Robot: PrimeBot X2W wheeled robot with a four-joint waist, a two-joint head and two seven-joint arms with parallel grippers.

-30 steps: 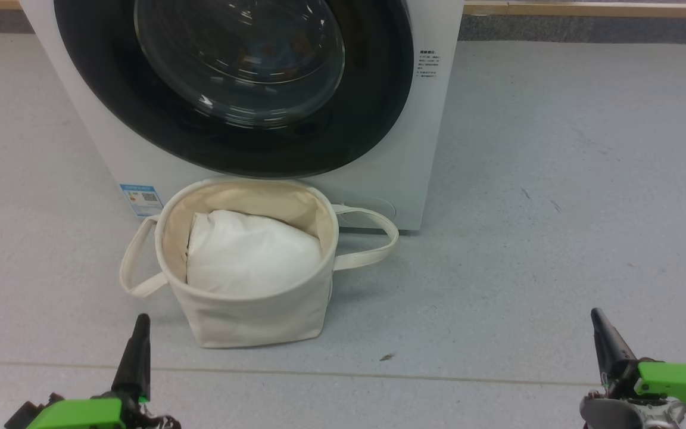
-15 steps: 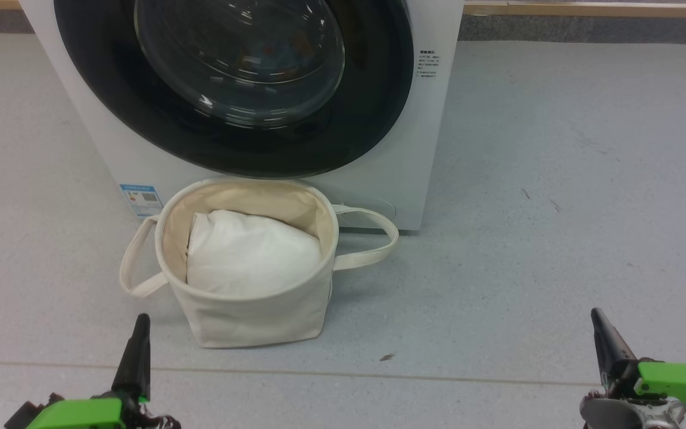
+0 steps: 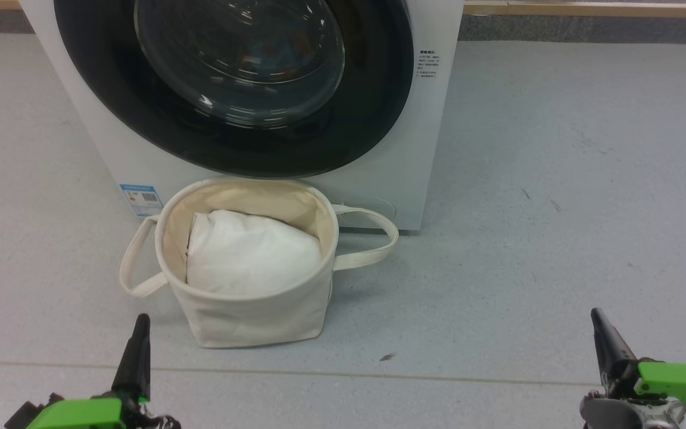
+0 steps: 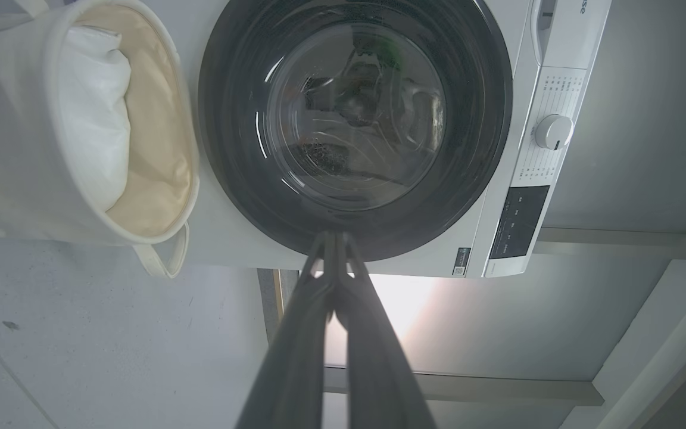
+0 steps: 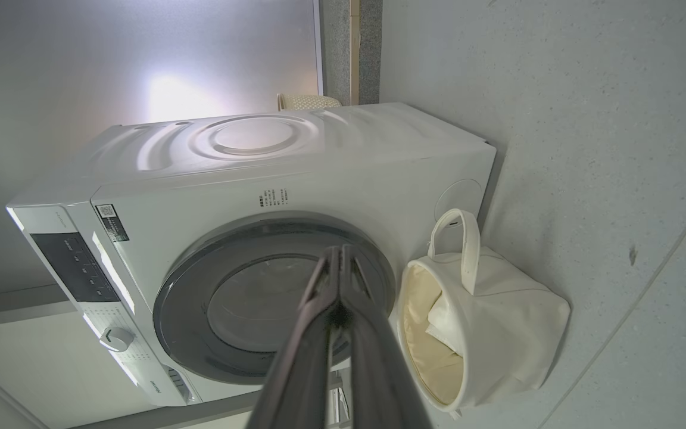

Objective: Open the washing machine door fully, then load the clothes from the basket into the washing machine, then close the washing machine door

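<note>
The white washing machine [image 3: 405, 173] stands ahead with the washing machine door [image 3: 379, 95] shut flat against its front, a glossy black ring around a domed glass. Dim orange and blue patches show behind the glass; any clothes there cannot be made out. The cream basket [image 3: 248, 322] sits on the floor just before the machine, holding a plain white pillow-like bundle [image 3: 248, 253]. My left gripper [image 3: 140, 322] is shut and holds nothing, low and left of the basket. My right gripper [image 3: 596, 316] is shut too, far to its right. Both wrist views look along shut fingers [image 4: 334, 238] [image 5: 338, 250] towards the door [image 4: 230, 149] [image 5: 182, 310].
Grey floor stretches wide to the right of the machine, with a seam line [image 3: 438, 375] across it near me. The basket's loop handles [image 3: 373, 238] stick out to both sides. A knob [image 4: 553, 131] and dark control panel sit on the machine's top strip.
</note>
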